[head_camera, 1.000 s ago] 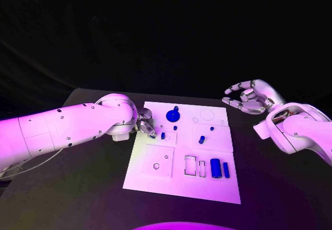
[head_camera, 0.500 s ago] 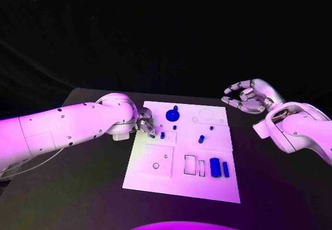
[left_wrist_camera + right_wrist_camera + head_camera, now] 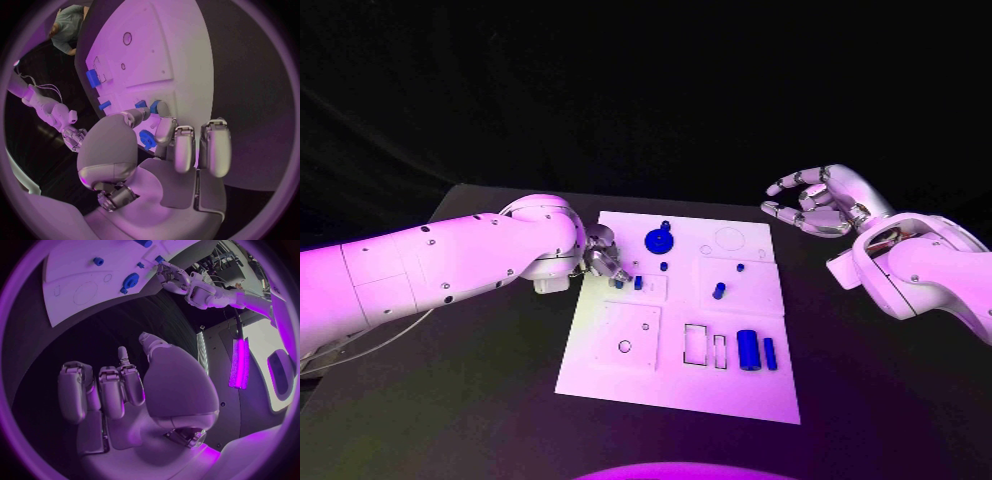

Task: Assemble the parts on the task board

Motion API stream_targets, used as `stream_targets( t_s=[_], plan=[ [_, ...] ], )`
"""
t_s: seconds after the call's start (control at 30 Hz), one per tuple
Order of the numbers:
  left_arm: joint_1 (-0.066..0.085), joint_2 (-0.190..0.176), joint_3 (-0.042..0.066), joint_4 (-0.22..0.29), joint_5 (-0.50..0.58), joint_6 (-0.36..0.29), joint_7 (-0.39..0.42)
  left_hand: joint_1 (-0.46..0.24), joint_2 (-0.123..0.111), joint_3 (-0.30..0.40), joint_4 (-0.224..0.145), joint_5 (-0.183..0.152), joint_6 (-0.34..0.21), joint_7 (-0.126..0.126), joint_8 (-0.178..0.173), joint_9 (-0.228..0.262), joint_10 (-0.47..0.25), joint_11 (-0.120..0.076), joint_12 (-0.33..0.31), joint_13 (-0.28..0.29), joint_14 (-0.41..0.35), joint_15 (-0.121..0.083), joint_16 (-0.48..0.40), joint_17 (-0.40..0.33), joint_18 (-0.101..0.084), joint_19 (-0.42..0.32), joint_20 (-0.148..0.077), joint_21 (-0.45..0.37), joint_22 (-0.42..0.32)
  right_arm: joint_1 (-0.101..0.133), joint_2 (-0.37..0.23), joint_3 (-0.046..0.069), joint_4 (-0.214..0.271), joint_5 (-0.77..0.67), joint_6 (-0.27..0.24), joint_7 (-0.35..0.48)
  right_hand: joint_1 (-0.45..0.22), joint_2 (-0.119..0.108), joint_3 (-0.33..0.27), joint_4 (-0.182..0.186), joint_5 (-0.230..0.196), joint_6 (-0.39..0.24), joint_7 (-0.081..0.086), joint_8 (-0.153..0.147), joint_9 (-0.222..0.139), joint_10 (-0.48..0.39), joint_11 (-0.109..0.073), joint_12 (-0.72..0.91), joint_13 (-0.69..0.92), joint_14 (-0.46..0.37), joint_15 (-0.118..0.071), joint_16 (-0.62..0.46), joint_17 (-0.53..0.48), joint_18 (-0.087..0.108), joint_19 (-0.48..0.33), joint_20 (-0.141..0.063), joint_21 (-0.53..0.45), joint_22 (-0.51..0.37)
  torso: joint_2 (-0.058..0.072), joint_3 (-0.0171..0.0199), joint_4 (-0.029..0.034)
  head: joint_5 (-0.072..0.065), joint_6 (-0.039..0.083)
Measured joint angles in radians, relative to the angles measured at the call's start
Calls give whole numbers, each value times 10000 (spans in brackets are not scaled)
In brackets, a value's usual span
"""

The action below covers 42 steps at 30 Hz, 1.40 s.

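The left hand (image 3: 603, 258) is down at the left edge of the task board (image 3: 678, 385), fingers bunched over a small blue part (image 3: 617, 283). From the left wrist view its fingertips (image 3: 164, 131) sit right by a couple of blue pieces, and it looks like it's pinching one, but honestly it can't be told for sure whether it's got it or is just touching it.

Just past those fingers there's a second small blue peg (image 3: 639, 283), then the round blue gear (image 3: 659, 240) a bit further out. Toward the middle of the board sits another blue peg (image 3: 720, 291), and nearer the robot a blue cylinder (image 3: 749, 350) with a slim blue bar (image 3: 770, 353) just beside it.

Over on the far side the right hand (image 3: 816, 202) hangs in the air well clear of the board, fingers curled loosely apart, holding nothing.

What could go wrong, probably: the grip on that little part is all fingertip, so it could squirt out or tip when lifted, and the neighbouring peg is close enough to get knocked. A sideways push could also slide the whole board.

The surface is a matte black table (image 3: 473, 400), with dark drapes behind.
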Motion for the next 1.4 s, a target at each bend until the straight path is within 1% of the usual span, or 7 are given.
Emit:
stream_targets(
  t_s=[0.37, 0.8, 0.93, 1.0, 1.17, 1.3, 1.4],
  plan=[
    [2, -16, 0, -18, 55, 13, -18, 1, 0, -403, 187, 0, 2, -2, 1, -36, 0, 0, 0, 0, 0, 1, 0, 0, 0, 0, 0, 0, 0, 0, -17, 0, 5, 0, 0, 3, 1, -1, 0, 0, 0, 0, 0, 0, 0, 0, 0, 0, 3, 0, 0, 0, 8, -1, 0, 0, 0, -2, -2, 3, -6, 2, -12],
    [-43, -182, 24, 122, 81, -157, 42, 34, 34, -673, 378, 0, 41, 32, 1, -57, -6, -4, 0, -9, 0, 1, 0, 0, 0, 0, 1, 0, 0, 0, -20, 0, 4, 0, 0, 7, 1, -1, 1, -1, 0, 0, 0, -1, 0, 0, 0, 0, 2, 0, 0, 0, 6, 0, 0, 0, -38, -3, 7, -3, -16, -24, 12],
    [-68, -272, 41, 189, 102, -419, 111, 42, 42, -1020, 448, -1, -56, 128, -84, -84, -310, 18, -299, -365, 0, 1, 0, 0, 0, 0, 1, 0, 0, 0, -18, 0, -1, 0, 0, 7, 2, -1, 1, -1, 0, 0, 0, -1, 0, 0, 0, 0, 1, 0, 0, 0, 5, 0, 0, 0, -38, -3, 7, -2, -15, -39, 14],
    [-73, -321, 64, 217, 118, -617, 147, -57, 142, -1148, 465, -1, -77, 149, -86, -97, -327, 37, -382, -471, 0, 1, 0, 0, 0, 0, 1, -42, 0, 0, -16, 0, -3, 0, 0, 7, 2, -2, 1, -1, 0, 0, 0, -1, 0, 0, 0, 0, 1, 0, 0, 0, 6, 0, 0, 0, -38, -4, 6, -2, -13, -45, 14],
    [-73, -396, 138, 309, 156, -1119, 252, -116, 200, -1206, 472, -1, -130, 125, -86, -98, -416, 54, -441, -587, -1, 1, 0, 0, 0, 0, 1, -47, 0, 0, -16, 0, -5, 0, 0, 8, 2, -2, 1, -1, 0, 0, 0, -1, 0, 0, 0, 0, 0, 0, 0, 0, 5, 0, 0, 0, -38, -4, 2, -3, -12, -50, 21],
    [-72, -440, 189, 379, 179, -1541, 360, -195, 279, -1445, 486, -1, -203, 160, -85, -98, -450, 88, -502, -675, -1, 1, 0, 0, 0, 0, 1, -46, 0, 0, -17, 0, -8, 0, -2, 10, 2, -2, 1, -1, 0, 0, 0, -1, 0, 0, 0, 0, 0, 0, 0, 0, 4, 0, 0, 0, -38, -4, -1, -3, -10, -55, 32],
    [-71, -477, 213, 426, 193, -1927, 489, -254, 221, -1597, 473, -1, -322, 182, -85, -97, -670, 90, -720, -910, -1, 1, 0, 0, 0, 1, 1, -123, 0, 0, -22, 0, -9, 0, -3, 12, 2, -2, -28, 28, 0, 0, 0, -1, 0, 0, 0, 0, 0, 0, 0, 0, 4, 0, 0, 0, -38, -5, -1, 1, -10, -56, 38]
  ],
)
